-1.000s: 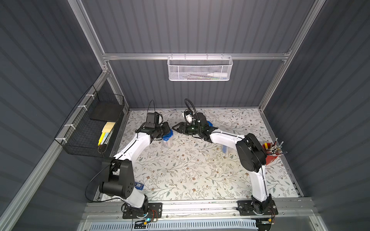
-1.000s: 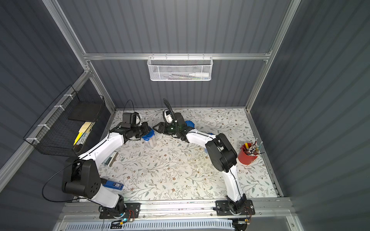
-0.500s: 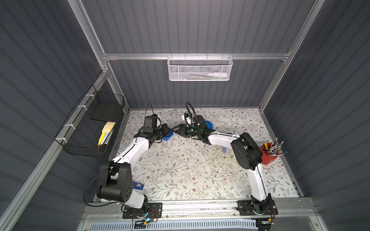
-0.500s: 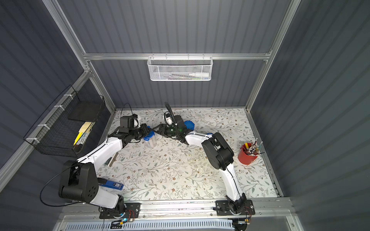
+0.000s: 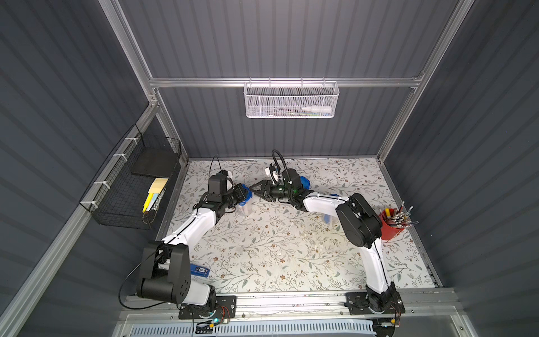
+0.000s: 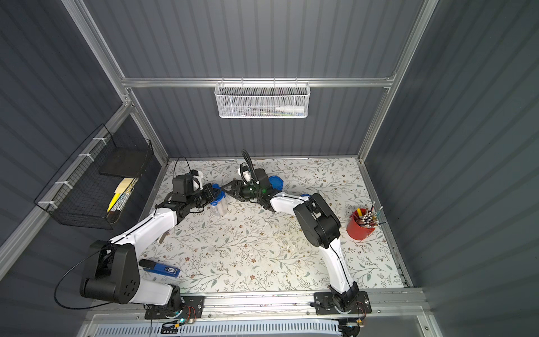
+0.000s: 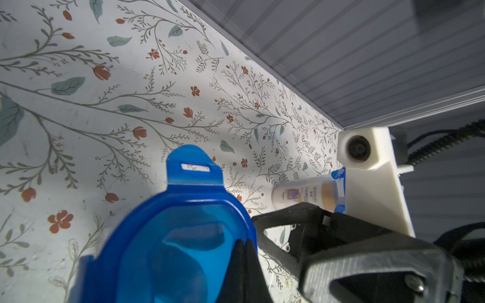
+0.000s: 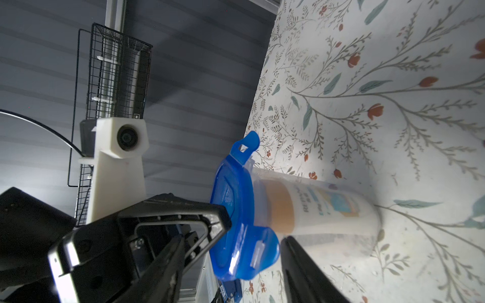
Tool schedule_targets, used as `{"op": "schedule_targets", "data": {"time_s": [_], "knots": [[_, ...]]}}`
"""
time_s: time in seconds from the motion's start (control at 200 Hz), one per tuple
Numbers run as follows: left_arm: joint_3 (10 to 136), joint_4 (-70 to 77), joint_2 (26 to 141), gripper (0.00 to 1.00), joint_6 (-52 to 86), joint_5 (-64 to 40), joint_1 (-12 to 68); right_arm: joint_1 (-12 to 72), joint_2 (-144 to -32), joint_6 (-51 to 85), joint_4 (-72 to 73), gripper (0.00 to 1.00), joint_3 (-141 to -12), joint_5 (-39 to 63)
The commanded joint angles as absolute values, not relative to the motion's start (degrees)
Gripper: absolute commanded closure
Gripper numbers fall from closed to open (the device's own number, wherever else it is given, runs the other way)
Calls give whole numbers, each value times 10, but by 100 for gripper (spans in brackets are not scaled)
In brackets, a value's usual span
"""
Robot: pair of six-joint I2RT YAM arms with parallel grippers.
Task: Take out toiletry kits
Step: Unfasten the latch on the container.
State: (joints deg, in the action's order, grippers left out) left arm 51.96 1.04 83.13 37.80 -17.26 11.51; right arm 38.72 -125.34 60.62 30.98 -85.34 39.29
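Floral paper covers the table [image 5: 277, 253] of a grey ribbed booth, where both arms meet on the far side, left of the middle, over a clear jar [image 5: 244, 206] with a blue lid [image 5: 247, 195]. In both top views the left gripper [image 5: 242, 193] sits at the lid's rim and the right gripper [image 5: 254, 190] points at it from the right. A second jar [image 5: 303, 182] stands behind the right arm, and a red cup [image 5: 389, 226] is well apart at the right edge.

From the left wrist we see the left gripper [image 7: 244, 251] with its fingers together against the blue lid [image 7: 178, 236]; we cannot tell whether they pinch the rim.

From the right wrist, the right gripper [image 8: 233, 238] has its fingers apart on either side of a clip tab [image 8: 256, 253], not touching it. Inside the jar a white bottle [image 8: 315, 207], part of a toiletry kit, is still sealed in.

We judge the step to be unclipping the lid. The next move calls for the right gripper to close on the tab and pry it outward while the left steadies the jar.
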Motion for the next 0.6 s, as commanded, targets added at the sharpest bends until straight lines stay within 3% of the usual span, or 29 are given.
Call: {"op": "schedule_targets", "data": {"time_s": [0.0, 0.595], "knots": [[473, -112, 856, 100, 382, -154, 112, 389, -1269, 624, 332, 36, -843, 405], [450, -103, 856, 100, 389, -154, 112, 398, -1297, 667, 388, 42, -862, 430]]}}
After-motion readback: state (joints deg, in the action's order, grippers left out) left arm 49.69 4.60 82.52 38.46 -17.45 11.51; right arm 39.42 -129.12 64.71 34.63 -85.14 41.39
